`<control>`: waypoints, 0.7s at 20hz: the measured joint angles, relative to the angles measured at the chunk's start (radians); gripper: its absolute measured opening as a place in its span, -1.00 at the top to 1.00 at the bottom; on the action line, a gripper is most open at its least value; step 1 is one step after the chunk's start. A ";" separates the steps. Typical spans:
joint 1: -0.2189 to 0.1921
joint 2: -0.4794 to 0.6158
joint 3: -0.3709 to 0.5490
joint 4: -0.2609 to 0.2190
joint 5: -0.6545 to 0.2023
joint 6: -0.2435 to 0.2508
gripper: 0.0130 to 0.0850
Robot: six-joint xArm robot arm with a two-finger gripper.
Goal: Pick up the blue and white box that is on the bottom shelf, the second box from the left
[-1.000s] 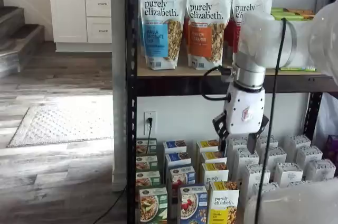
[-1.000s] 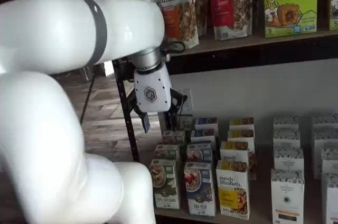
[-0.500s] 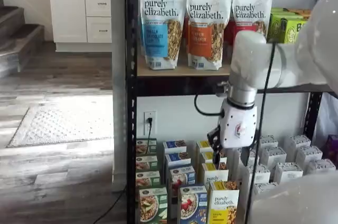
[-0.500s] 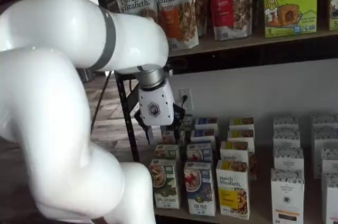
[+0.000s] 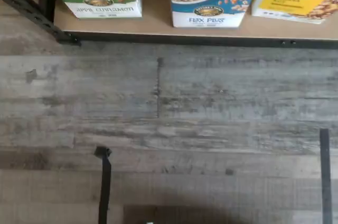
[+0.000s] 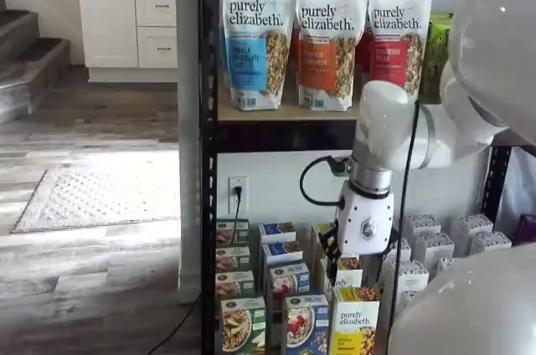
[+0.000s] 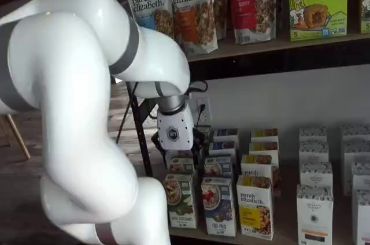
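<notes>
Gripper (image 7: 176,155) jaws spread, empty; blue and white box (image 7: 219,205) at 5 o'clock; risk: grabbing green carton (image 7: 180,200) adj.

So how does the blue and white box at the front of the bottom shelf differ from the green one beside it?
The blue and white box shows a bowl with red berries above a dark blue lower part; the green and white carton shows a cereal bowl on green. The blue one reads Flax Plus, the green Apple Cinnamon. Both stand upright, side by side, similar in size.

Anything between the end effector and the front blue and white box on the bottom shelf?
Nothing visible. The end effector hangs above the rows of cartons on the bottom shelf. The blue and white box stands at the front, flanked by the green carton and the yellow carton, its top uncovered.
</notes>
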 joint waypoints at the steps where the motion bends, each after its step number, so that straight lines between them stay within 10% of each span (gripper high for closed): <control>1: 0.001 0.019 0.003 0.001 -0.026 0.000 -1.00; 14: 0.014 0.243 -0.025 -0.017 -0.230 0.018 -1.00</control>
